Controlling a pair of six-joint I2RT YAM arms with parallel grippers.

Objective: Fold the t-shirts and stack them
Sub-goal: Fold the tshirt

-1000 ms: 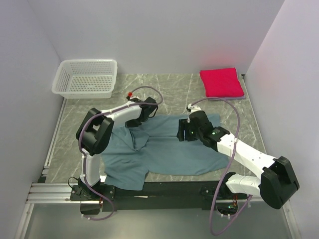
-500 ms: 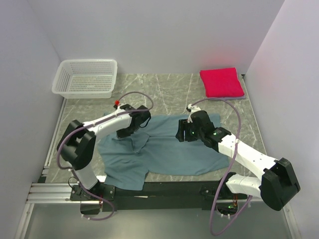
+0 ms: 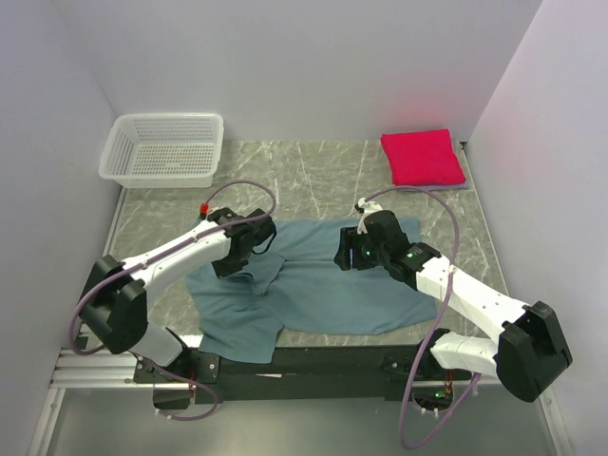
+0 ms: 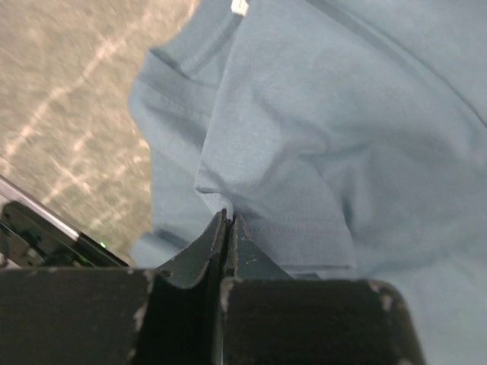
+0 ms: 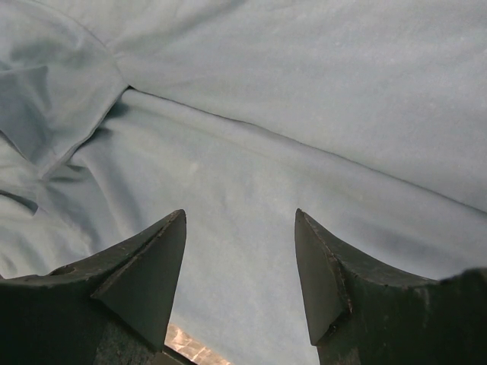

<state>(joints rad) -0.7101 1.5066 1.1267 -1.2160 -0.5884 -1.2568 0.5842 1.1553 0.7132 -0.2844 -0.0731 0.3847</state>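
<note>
The teal-blue t-shirt (image 3: 323, 285) lies spread and rumpled on the marble table between the two arms. My left gripper (image 3: 231, 262) is at its left side, shut on the hemmed sleeve edge (image 4: 289, 228), with the cloth bunched at the fingertips (image 4: 228, 217). My right gripper (image 3: 349, 251) stands open over the shirt's upper right part, with only flat cloth (image 5: 251, 152) between its fingers and nothing held. The crimson-pink t-shirt (image 3: 423, 157) lies folded at the back right, with a thin pale edge (image 3: 462, 186) showing under it.
A white mesh basket (image 3: 163, 149) stands at the back left corner. White walls close in the table on three sides. The black rail (image 3: 313, 359) with the arm bases runs along the near edge, and the shirt's near-left sleeve lies over it.
The left gripper has closed on the sleeve and swung left and toward me, pulling the shirt's left side with it. The right arm has barely moved.
</note>
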